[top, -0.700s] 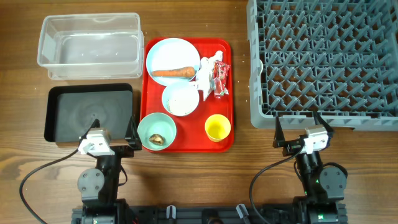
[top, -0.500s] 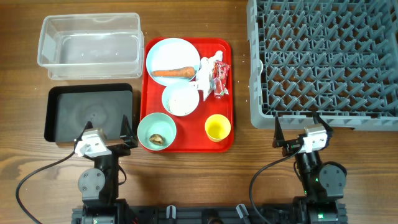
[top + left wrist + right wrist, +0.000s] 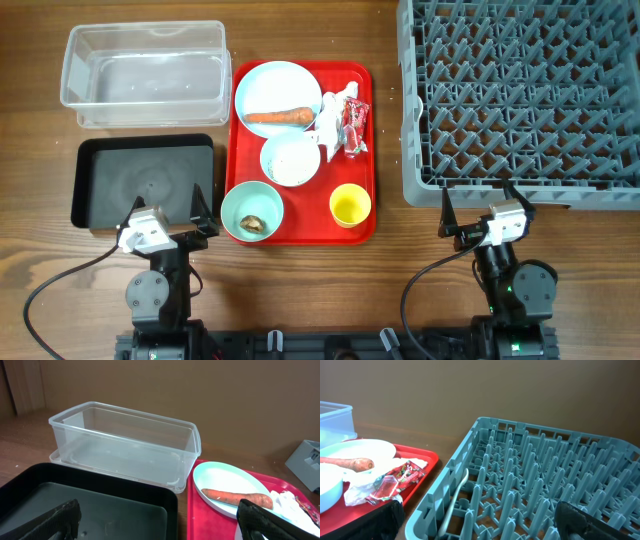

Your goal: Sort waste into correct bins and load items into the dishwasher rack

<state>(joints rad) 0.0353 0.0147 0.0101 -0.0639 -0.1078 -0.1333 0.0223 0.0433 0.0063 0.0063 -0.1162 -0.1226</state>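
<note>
The left gripper (image 3: 168, 200) is released and empty, fingers spread wide at the near edge, angled toward the shallow black rectangular tray (image 3: 95, 150); the right gripper (image 3: 480, 200) is likewise spread and empty, facing the large grey pegged dishwasher rack (image 3: 520, 90) in the far right corner. Only the overhead view shows the pale green bowl (image 3: 235, 200) with its small brown scrap (image 3: 253, 224), the small yellow cup (image 3: 350, 206) and the whole of the white-blue bowl (image 3: 290, 160) of rice, all on the flat red tray (image 3: 365, 150) mid-worktop; both wrist views show the orange carrot (image 3: 280, 117) on the round pale blue plate (image 3: 262, 88); the right one also shows the crumpled wrappers (image 3: 345, 118) beside it. The clear plastic rectangular box (image 3: 145, 95) sits in the far left corner. Each wrist view cuts its fingers off at the frame's bottom.
</note>
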